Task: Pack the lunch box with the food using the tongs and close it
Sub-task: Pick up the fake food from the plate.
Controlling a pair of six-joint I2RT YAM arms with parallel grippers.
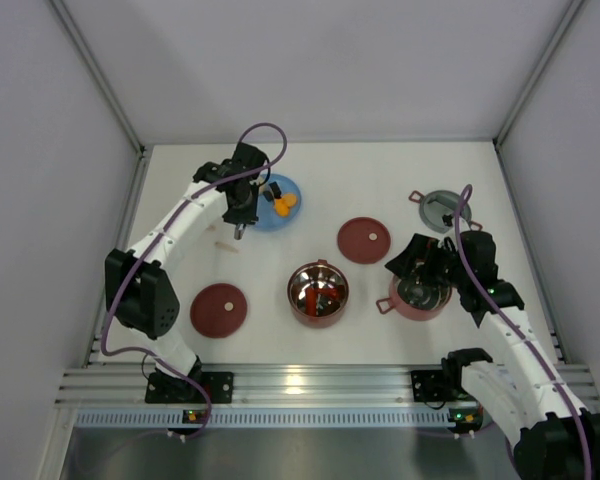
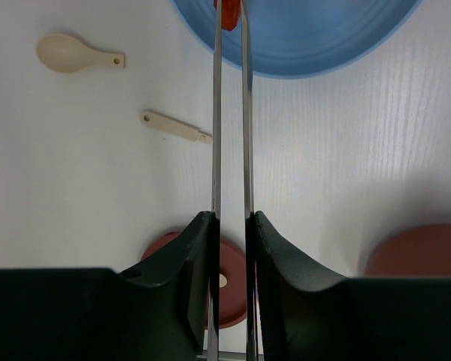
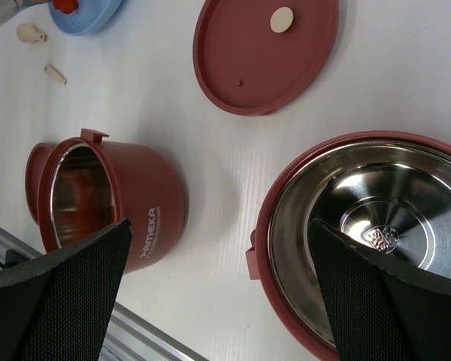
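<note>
1. The left jaws are clamped on the tongs (image 2: pixel 216 150), with one black finger pressed against the outside of each silver arm. Any squeeze of the jaws therefore passes straight to the tips. The arms run nearly parallel, straight ahead of the jaws.
2. Far ahead of those jaws, a red piece (image 2: pixel 227 13) of the food is pinched between the tong tips over the blue plate (image 2: pixel 323 45). The long reach seems meant to keep the bulky fingers back from the plate.
3. The orange pieces (image 1: pixel 287 203) lie on the same plate, just beyond the tips.
4. The right jaws are spread wide and hold nothing. The empty bowl (image 3: pixel 376 218) of the lunch box sits on the desk (image 3: pixel 210 150) between the fingers, nearer the right one. This looks like a stance for steadying it.
5. The second bowl (image 3: pixel 113 199) stands left of the right jaws, with red pieces already inside. One maroon lid (image 3: pixel 267 53) lies flat ahead of them, so it has been set aside to leave the bowls open for filling.
6. Judging by this, the step in hand is carrying the pinched piece to a bowl. If the squeeze on the tongs eases on the way, the piece could drop.
</note>
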